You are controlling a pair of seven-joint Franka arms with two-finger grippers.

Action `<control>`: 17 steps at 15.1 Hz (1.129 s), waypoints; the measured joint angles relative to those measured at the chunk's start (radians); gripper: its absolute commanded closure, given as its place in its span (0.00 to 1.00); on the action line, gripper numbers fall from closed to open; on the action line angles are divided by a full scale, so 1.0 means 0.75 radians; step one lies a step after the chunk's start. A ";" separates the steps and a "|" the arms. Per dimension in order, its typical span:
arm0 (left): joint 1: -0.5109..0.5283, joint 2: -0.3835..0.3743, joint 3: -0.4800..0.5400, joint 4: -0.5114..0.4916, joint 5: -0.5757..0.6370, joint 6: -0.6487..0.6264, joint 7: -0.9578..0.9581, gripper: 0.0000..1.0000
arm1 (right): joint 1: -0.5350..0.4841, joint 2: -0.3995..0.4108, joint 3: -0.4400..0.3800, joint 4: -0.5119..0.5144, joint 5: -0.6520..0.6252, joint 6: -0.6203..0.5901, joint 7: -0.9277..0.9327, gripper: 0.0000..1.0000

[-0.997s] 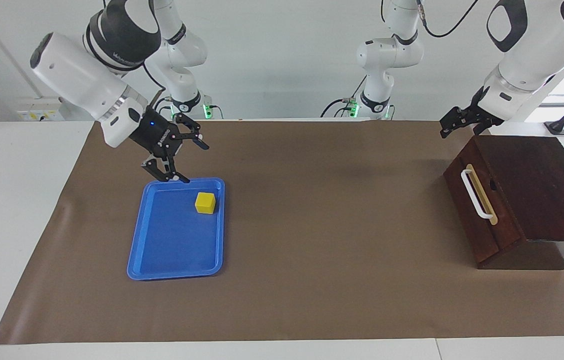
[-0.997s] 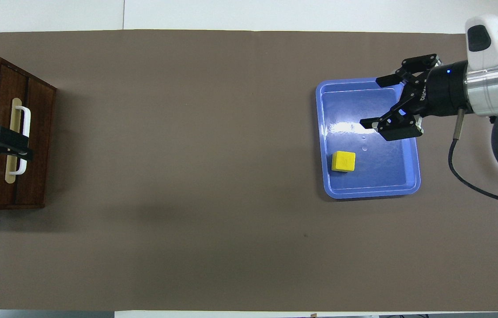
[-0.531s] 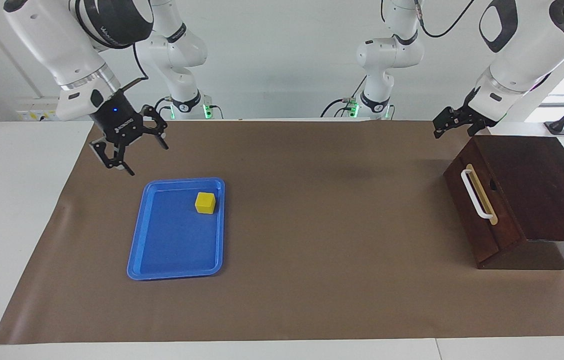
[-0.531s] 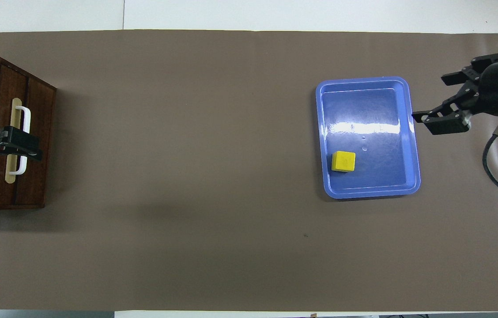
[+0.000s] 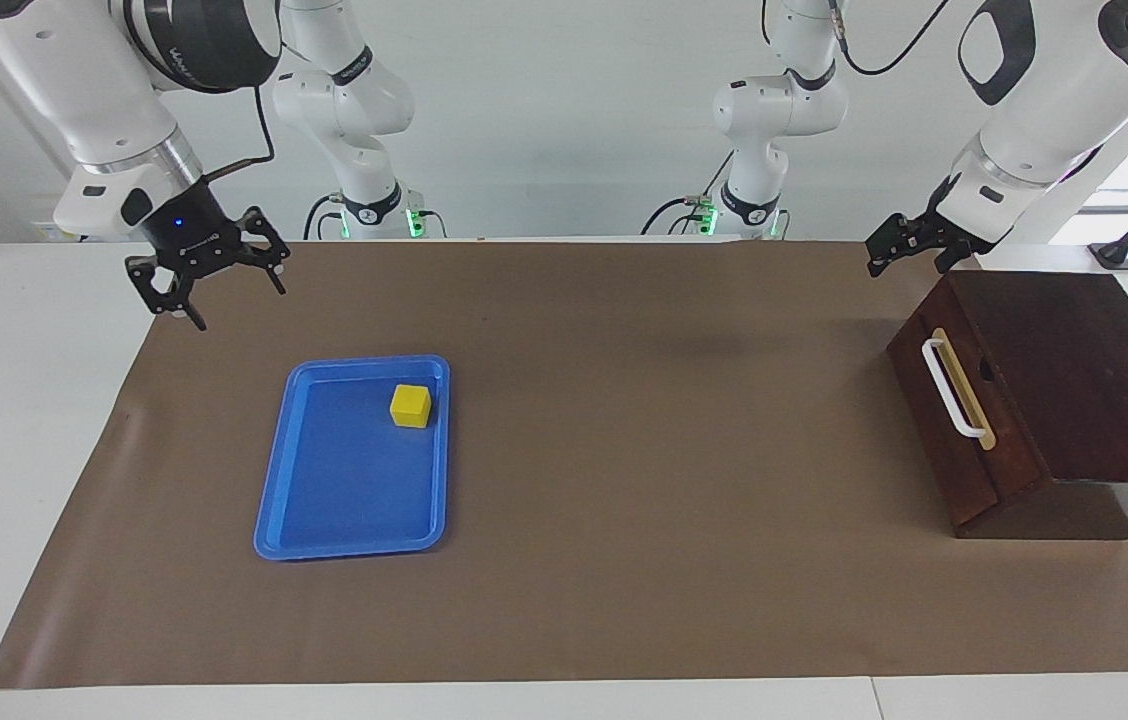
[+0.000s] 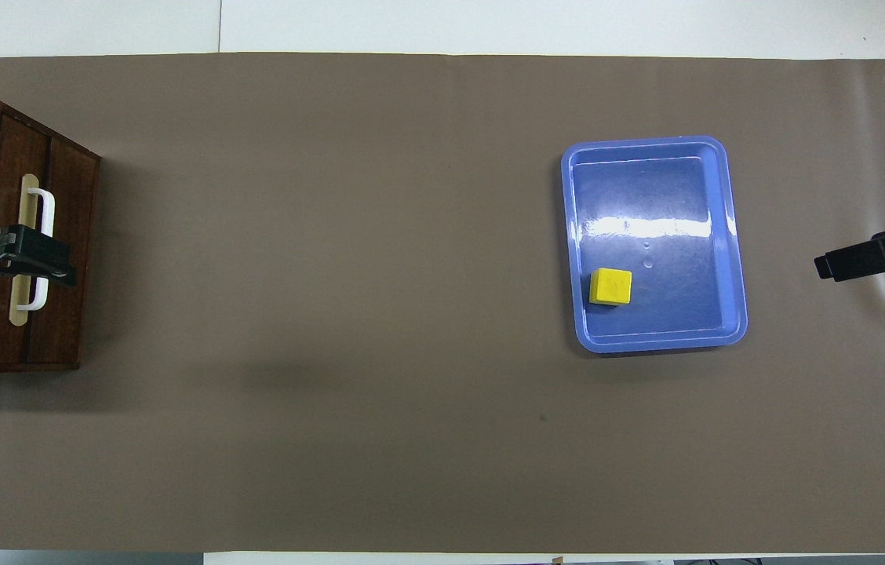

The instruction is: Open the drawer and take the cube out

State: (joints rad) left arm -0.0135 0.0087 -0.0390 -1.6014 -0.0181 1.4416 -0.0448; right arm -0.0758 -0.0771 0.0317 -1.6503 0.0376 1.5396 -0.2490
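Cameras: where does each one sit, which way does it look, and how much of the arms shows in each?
Facing view: high across the table, looking back at the robots; both arms show in part, cut off at the top, the right gripper open over the mat's corner, the left gripper up by the drawer.
Overhead view: high above the robots' end, looking steeply down; only the gripper tips show at the edges.
Shared, half a turn apart: the drawer, shut, and the cube in the blue tray.
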 measured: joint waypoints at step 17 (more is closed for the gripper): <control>0.002 0.000 0.006 0.000 0.000 0.000 0.000 0.00 | -0.028 -0.001 0.010 0.025 -0.120 -0.073 0.125 0.00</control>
State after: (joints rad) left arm -0.0117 0.0087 -0.0343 -1.6014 -0.0180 1.4417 -0.0448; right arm -0.0967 -0.0779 0.0392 -1.6315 -0.0525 1.4847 -0.1555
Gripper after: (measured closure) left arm 0.000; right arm 0.000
